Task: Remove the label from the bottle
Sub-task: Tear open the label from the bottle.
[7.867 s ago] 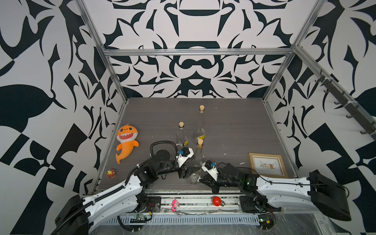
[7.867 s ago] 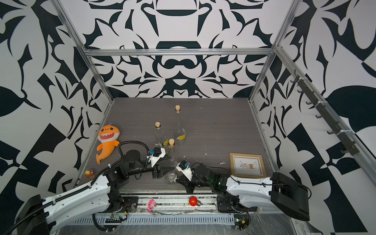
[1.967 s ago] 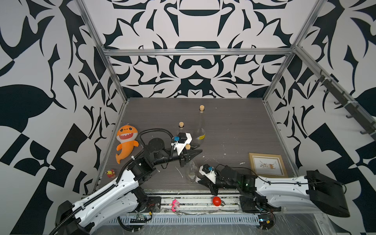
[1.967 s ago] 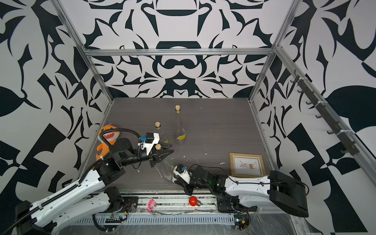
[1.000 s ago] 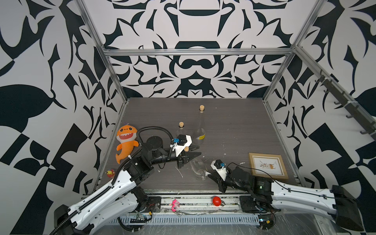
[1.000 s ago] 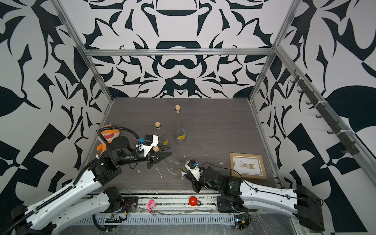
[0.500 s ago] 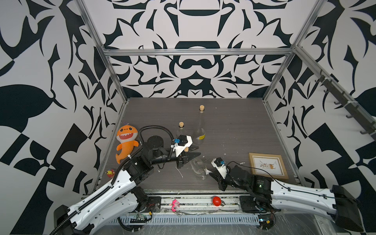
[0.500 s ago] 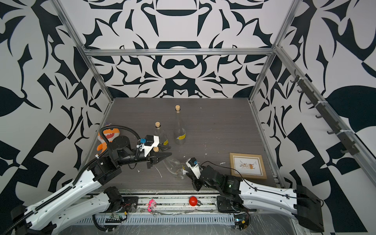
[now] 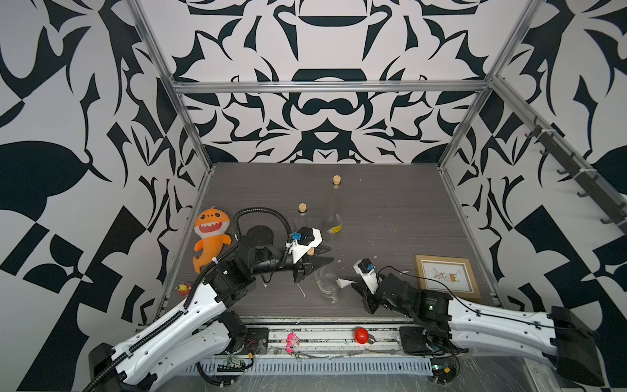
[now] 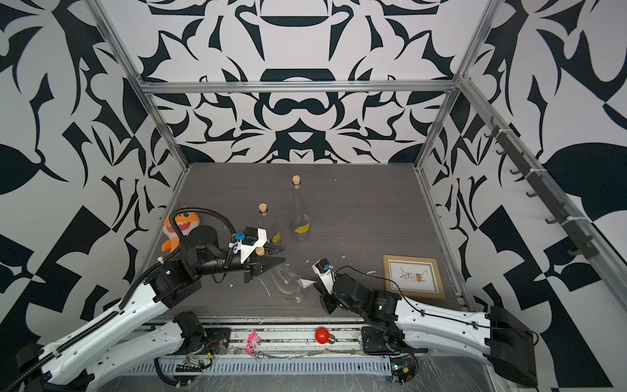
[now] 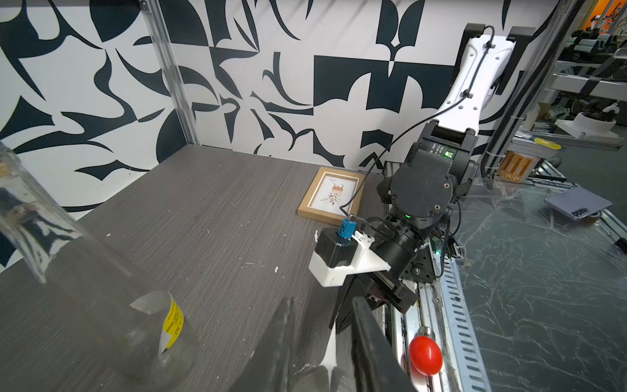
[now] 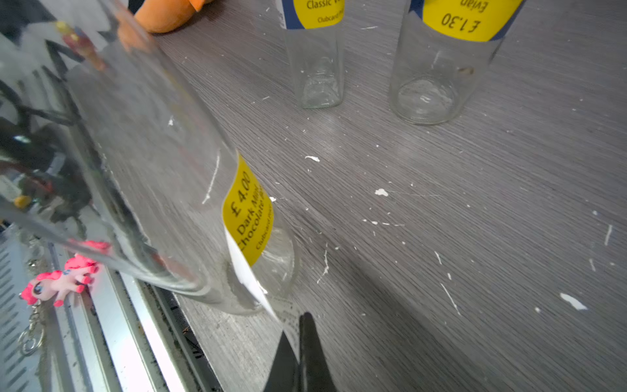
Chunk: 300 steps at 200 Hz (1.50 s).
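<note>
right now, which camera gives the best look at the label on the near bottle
The right wrist view: the label is close up, its yellow face and price print readable, a white corner peeled off the bottle. In both top views it is only a white flap. The left wrist view catches what looks like a white sliver.
</note>
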{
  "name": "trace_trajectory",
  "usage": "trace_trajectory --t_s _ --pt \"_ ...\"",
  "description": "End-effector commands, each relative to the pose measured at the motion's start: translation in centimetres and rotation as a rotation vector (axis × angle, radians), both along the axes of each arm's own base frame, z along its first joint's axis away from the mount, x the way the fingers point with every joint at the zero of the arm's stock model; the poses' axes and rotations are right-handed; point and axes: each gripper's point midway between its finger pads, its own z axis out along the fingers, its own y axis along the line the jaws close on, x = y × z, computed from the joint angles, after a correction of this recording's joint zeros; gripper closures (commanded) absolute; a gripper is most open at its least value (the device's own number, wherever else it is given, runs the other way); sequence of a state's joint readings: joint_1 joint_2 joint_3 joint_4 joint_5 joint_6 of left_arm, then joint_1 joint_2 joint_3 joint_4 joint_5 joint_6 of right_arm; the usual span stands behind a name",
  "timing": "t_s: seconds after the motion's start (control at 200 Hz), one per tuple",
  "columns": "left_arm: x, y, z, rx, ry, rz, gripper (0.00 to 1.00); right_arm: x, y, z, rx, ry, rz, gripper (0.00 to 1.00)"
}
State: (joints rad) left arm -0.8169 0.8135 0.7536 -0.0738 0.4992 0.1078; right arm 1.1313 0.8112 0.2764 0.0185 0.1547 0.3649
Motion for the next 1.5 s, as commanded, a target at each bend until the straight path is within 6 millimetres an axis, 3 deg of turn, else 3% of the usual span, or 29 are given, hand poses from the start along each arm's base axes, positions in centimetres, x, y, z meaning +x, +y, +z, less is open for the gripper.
trace_trajectory --t_s 0.0,0.255,0.485,0.695,1.055,1.495 --pt "-0.5 0.4 0.7 0.013 -0.004 -0.019 1.0 1.5 -0.9 0.5 -0.02 -0.03 -0.086 1.0" --pt "-1.0 -0.4 1.8 -0.003 0.008 -0.11 1.0 0.7 0.8 1.3 0.052 -0.054 0.009 1.0" --pt "-2.0 -0.9 3.4 -0.028 0.038 -0.287 1.0 0.3 2.3 0.8 0.035 -0.041 0.083 1.0" --pt "-2.7 -1.0 4.6 -0.03 -0.003 -0.391 1.0 0.9 2.0 -0.1 0.023 -0.021 0.05 1.0" --pt "-2.9 -1.6 4.5 -0.003 0.056 -0.461 1.0 2.5 1.9 0.8 0.042 -0.057 0.029 1.0" --pt "-3.5 -1.8 4.3 0.011 0.085 -0.478 1.0 4.2 2.3 0.5 0.012 -0.054 0.055 1.0"
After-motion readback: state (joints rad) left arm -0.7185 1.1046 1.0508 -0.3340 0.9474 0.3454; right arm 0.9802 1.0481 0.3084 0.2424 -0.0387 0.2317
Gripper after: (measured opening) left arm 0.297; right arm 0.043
